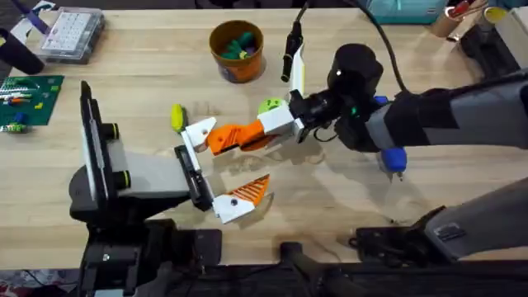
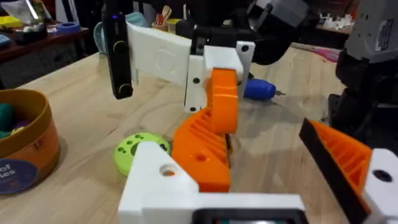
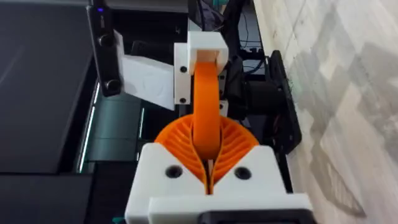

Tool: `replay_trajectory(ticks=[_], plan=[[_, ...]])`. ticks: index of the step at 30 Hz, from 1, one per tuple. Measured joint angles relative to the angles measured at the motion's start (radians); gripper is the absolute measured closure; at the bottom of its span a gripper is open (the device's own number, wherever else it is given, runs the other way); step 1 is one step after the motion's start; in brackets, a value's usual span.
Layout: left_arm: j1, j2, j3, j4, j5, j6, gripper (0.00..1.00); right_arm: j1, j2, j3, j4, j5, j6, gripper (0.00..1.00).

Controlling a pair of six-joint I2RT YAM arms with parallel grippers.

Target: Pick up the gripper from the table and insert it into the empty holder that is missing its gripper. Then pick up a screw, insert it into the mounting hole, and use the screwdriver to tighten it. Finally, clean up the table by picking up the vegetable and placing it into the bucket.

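At frame centre of the overhead view, the right hand has its orange ribbed pads pressed together on the gripper, a ribbed orange wedge, holding it at the white holder on the upper end of a black rail. From the right wrist, the gripper runs from between the pads into the holder. The left hand lies just left of centre, carrying that rail; its fingers stand apart, the lower one an orange wedge on a white base. A green round part with holes sits on the surface just above the right hand. The blue screwdriver lies right of centre, partly under the right arm. The bucket stands at upper centre, with coloured pieces inside.
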Motion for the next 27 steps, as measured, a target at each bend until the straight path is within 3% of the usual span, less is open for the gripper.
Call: replay_trajectory(ticks=[27], plan=[[0.005, 0.000, 0.000, 0.006, -0.031, 0.001, 0.014, 0.027, 0.000, 0.040, -0.029, 0.070, 0.000, 0.987]])
